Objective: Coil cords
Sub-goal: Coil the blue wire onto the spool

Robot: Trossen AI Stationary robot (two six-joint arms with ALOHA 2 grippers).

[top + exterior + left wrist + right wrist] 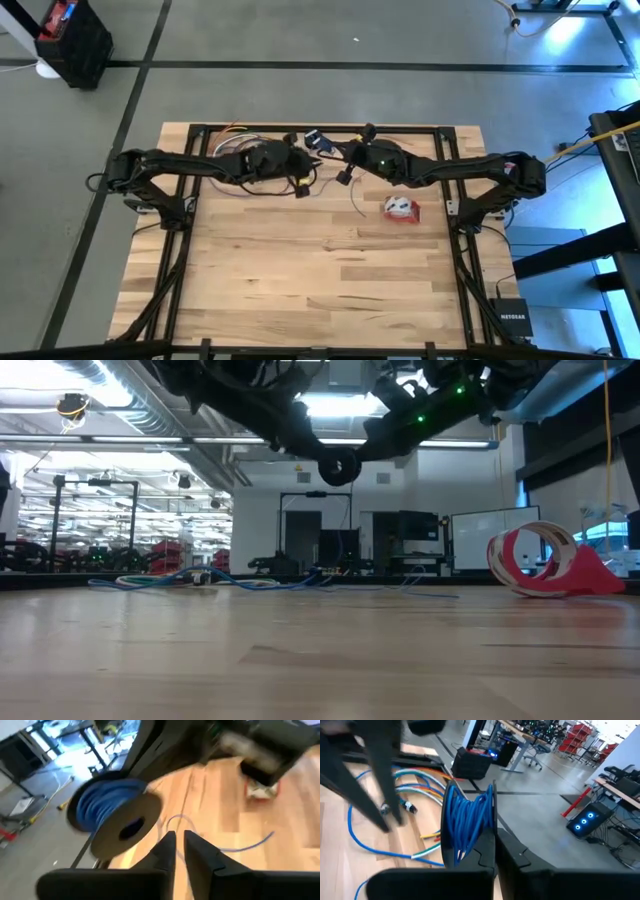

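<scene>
Lying behind both arms, loose cables (190, 578) clutter the table's (300, 280) far edge.

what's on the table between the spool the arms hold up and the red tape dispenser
In the high view, a loose end of the blue cord lies between the spool and the red tape dispenser; otherwise bare wood.

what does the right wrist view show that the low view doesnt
Only the right wrist view: the blue cord wound in many turns between the flanges of a spool, which the right gripper pinches by its rim, with loose coloured cables on the wood behind.

Only the low view: the red tape dispenser resting on the table at the right, and how high the spool hangs above the wood.

Both: the spool itself, a dark disc from low down, and the loose cables along the far edge.
</scene>
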